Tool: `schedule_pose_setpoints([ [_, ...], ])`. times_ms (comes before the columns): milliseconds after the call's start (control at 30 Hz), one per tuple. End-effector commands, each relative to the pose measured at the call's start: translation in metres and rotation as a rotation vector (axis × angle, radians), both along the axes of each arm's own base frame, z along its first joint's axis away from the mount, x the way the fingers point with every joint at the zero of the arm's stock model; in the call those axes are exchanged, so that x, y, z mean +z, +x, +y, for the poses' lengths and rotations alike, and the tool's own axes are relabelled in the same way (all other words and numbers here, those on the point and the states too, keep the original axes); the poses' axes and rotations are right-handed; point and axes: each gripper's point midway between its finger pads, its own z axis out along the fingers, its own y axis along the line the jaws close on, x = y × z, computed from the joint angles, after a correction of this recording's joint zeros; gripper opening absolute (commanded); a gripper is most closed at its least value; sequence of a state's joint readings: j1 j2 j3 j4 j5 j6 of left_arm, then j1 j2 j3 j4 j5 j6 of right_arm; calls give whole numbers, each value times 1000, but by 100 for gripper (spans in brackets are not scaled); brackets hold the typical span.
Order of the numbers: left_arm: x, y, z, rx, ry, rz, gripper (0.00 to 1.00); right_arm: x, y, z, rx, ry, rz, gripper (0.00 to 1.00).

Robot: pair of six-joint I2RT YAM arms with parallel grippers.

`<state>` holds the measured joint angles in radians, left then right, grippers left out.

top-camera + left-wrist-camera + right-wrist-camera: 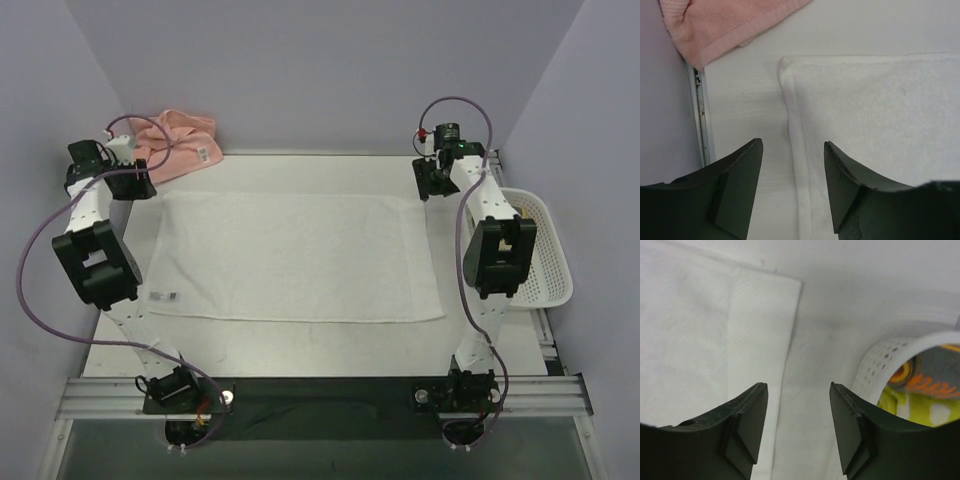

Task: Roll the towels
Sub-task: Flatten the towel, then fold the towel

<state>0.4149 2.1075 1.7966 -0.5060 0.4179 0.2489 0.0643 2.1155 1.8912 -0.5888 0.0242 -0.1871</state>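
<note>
Left tool (pixel 793 150) — reaching to the counter's (pixel 300 345) far side, spread, hanging over the white towel's (pixel 295 255) corner hem; right tool (pixel 798 390) — mirroring it, spread, pinching nothing.

We seem to be in a robotics lab test cell, not a home. Plain pale-violet panels (pixel 330 70) box in a white table (pixel 300 342) across the top and down both sides of the overhead view. Along the bottom edge runs an aluminium rail (pixel 100 398) carrying two bolted arms, the left arm (pixel 95 260) and the right arm (pixel 500 255), with purple cable (pixel 458 98) looping off them. What lies on the table looks like staged props: a white towel (pixel 290 255) at centre, a pink towel (pixel 180 140) upper left, a mesh basket (pixel 555 290) at right.
</note>
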Motion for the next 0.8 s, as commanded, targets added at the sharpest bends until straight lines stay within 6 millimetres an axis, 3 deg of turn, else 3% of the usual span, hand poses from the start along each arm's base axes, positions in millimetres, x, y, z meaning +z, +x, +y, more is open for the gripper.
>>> schedule_pose_setpoints([
  [0, 71, -60, -15, -159, 34, -43, 60, 44, -75, 29, 109, 145, 109, 52],
  [33, 55, -89, -28, -229, 1, 30, 59, 41, -97, 31, 126, 166, 152, 50],
  [100, 51, -124, -35, -273, 5, 93, 54, 32, -134, 40, 172, 216, 256, 48],
  [133, 28, -157, -47, -342, -12, 199, 51, 34, -149, 41, 186, 226, 271, 47],
  [167, 26, -172, -50, -361, 1, 227, 49, 16, -176, 41, 194, 239, 368, 46],
  [267, -7, -222, -53, -352, -5, 350, 45, -5, -219, 40, 212, 253, 478, 38],
  [367, -30, -251, -49, -327, 4, 427, 41, -25, -246, 35, 205, 236, 559, 32],
  [500, -50, -262, -43, -286, 33, 475, 36, -44, -254, 33, 167, 215, 605, 20],
  [767, -77, -261, -28, -212, 72, 524, 30, -81, -263, 33, 151, 102, 656, 11],
])
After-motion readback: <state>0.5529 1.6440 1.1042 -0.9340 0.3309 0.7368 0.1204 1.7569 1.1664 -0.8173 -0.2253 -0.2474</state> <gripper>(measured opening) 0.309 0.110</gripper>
